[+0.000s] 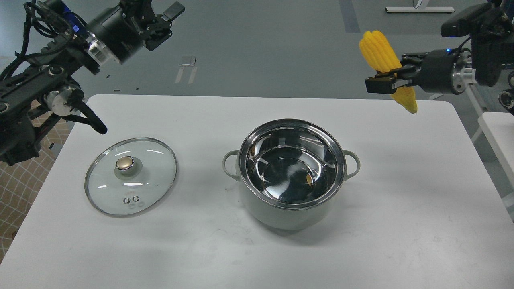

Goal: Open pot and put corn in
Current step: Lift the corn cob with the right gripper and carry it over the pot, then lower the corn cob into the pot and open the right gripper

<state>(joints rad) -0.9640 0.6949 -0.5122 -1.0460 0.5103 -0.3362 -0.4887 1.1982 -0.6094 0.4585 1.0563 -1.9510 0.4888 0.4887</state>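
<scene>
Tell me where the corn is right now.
Head view, upper right: the corn is held in the right gripper, in the air, up and right of the open pot.

The pot [292, 176] near the middle of the table [401, 224] has a mirror-polished steel inside and rim; I see bright reflections in it. Its outer wall and two loop handles look pale grey-green, smooth, with a soft enamel-like sheen. The lid [131, 176], toward the left edge of the table, is clear glass with a thin shiny metal band and a glossy gold knob. The table top is white, matt and smooth, with faint grey scuffs. The corn [381, 54] in my right gripper [385, 82] looks like glossy yellow plastic with ribbed kernel rows. My arms are matt black with some brushed silver metal rings.
</scene>
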